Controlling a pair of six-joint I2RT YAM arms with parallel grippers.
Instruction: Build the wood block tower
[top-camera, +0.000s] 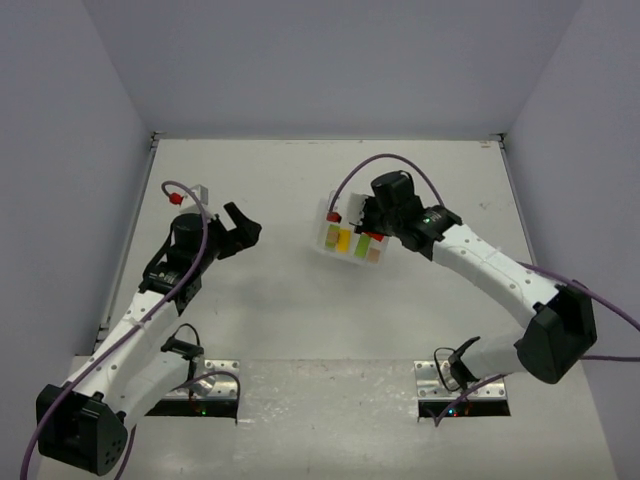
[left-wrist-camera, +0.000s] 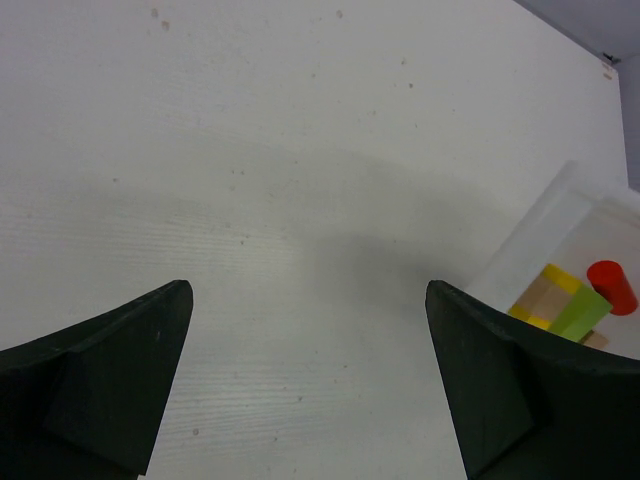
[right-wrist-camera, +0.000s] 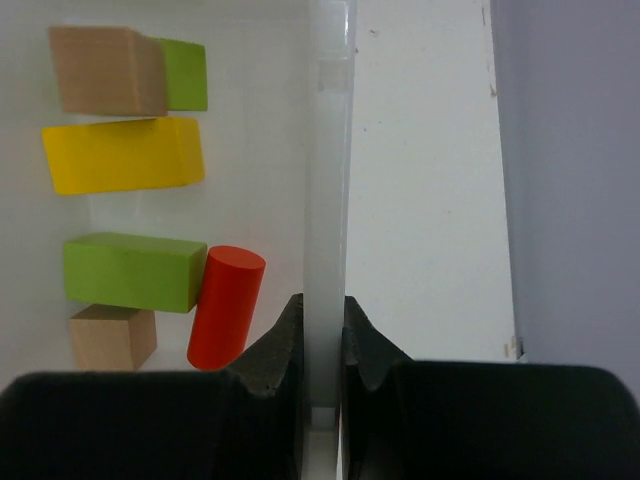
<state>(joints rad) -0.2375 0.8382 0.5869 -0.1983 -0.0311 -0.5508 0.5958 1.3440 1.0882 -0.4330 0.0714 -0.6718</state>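
Note:
The wood blocks lie loose in the white square tray (right-wrist-camera: 325, 150): a red-orange cylinder (right-wrist-camera: 227, 305), a long lime green block (right-wrist-camera: 130, 270), a yellow block (right-wrist-camera: 122, 155), a second green block (right-wrist-camera: 185, 75) and two tan ones (right-wrist-camera: 105, 68). No stacked tower is in view. My right gripper (right-wrist-camera: 322, 300) is shut on the tray's wall, one finger inside and one outside. In the top view the tray (top-camera: 327, 243) hangs skewed above mid-table under the right gripper (top-camera: 372, 222). My left gripper (top-camera: 240, 232) is open and empty, left of the tray, which shows at the right edge of the left wrist view (left-wrist-camera: 540, 240).
Grey walls close in the table on the left, back and right. Bare table (top-camera: 280, 290) lies between the two arms. The right arm's purple cable (top-camera: 350, 175) loops above the tray. Metal base plates (top-camera: 440, 378) sit at the near edge.

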